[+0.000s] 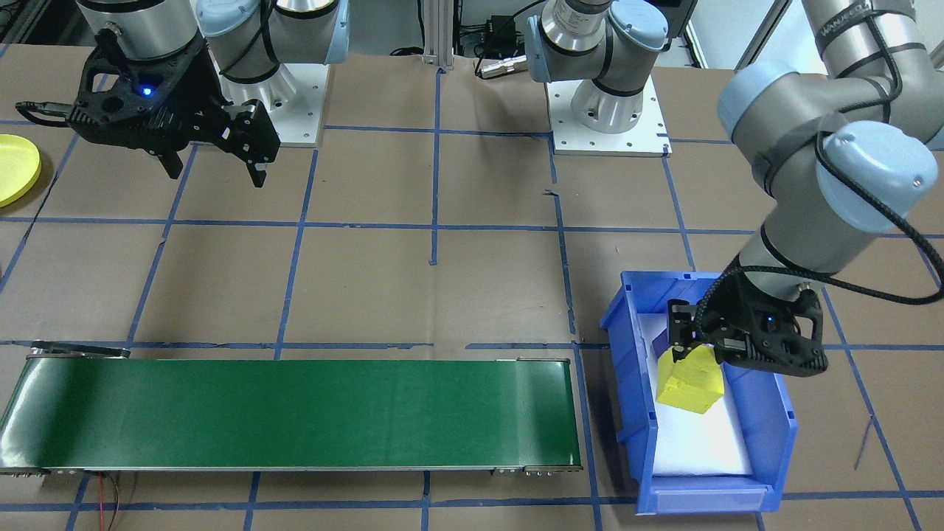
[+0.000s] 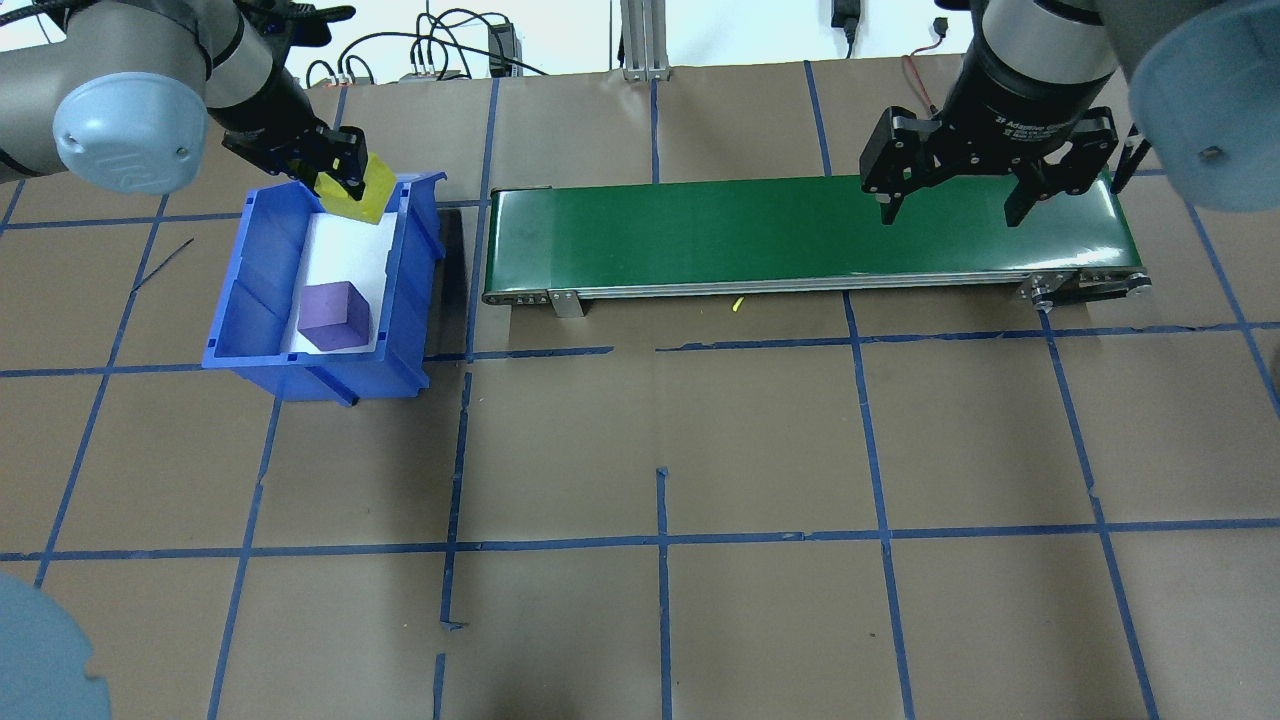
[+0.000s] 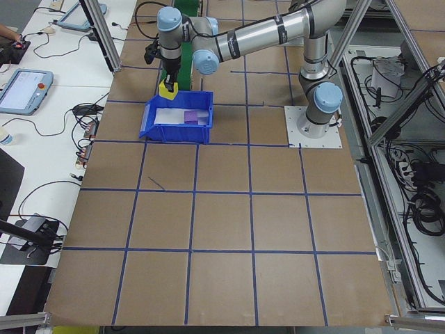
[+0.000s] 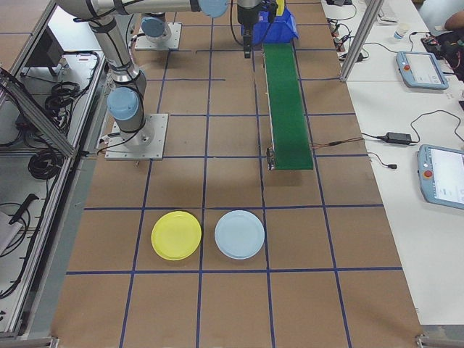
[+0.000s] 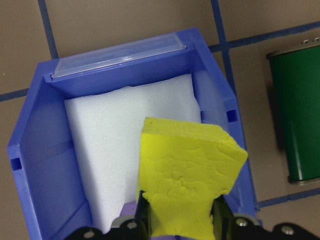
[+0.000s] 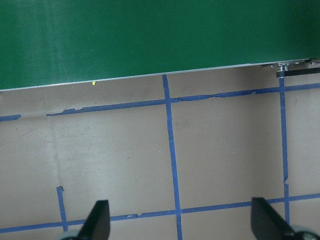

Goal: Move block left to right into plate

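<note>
Left hand (image 1: pixel 689 352) clamped on yellow block (image 1: pixel 689 382) above blue bin (image 1: pixel 627 369); right hand (image 1: pixel 214 166) spread wide above table

Your left arm reaches out to the table's far left corner, wrist bent down, and the left gripper (image 1: pixel 689 352) points steeply downward with its fingers (image 5: pixel 142 216) clamped on the yellow foam block (image 5: pixel 186 179), holding it off the floor of the bin. Your right arm hangs over the far right edge, and the right gripper (image 2: pixel 950 205) points straight down with its jaws spread wide and nothing between them.
</note>
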{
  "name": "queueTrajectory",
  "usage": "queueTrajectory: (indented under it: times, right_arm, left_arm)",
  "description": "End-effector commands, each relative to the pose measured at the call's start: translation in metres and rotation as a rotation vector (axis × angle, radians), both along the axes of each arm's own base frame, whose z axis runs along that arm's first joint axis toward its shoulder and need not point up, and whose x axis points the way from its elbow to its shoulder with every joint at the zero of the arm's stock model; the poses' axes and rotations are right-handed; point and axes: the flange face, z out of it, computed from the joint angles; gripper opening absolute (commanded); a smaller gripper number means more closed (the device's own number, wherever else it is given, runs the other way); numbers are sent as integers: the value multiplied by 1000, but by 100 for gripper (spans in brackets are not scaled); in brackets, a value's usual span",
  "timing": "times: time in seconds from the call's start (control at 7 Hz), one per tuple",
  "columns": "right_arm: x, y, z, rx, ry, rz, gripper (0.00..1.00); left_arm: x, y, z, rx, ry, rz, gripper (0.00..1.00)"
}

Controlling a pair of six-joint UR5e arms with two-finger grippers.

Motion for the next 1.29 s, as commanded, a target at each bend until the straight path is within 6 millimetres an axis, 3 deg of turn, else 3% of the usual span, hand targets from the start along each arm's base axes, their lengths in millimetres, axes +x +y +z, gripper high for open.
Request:
queueTrajectory:
  times: [0.0,0.14,0.29,0.43,0.71,0.86,1.0,1.14]
  right_arm:
    - [0,0,0,1,0,0,100]
    - [0,0,0,2,0,0,100]
    - [0,0,0,2,0,0,100]
    - [0,0,0,2,0,0,100]
    - [0,1,-1,4,0,0,100]
    - [0,0,0,2,0,0,100]
    - [2,0,-1,-6,-2,-4,100]
    - [2,-1,0,-10,-3,2,100]
  left_arm:
    - [-76,15,11,-14,42,155,24]
    - [-115,16,-3,-10,55,172,24]
    - [-135,8,-26,-16,60,153,25]
    - [-153,2,-64,31,52,133,25]
    - [-165,-2,-79,26,53,117,30]
    - [-165,-1,-86,38,50,124,43]
    - [-165,0,-88,35,50,122,75]
    - [-165,0,-90,28,52,123,76]
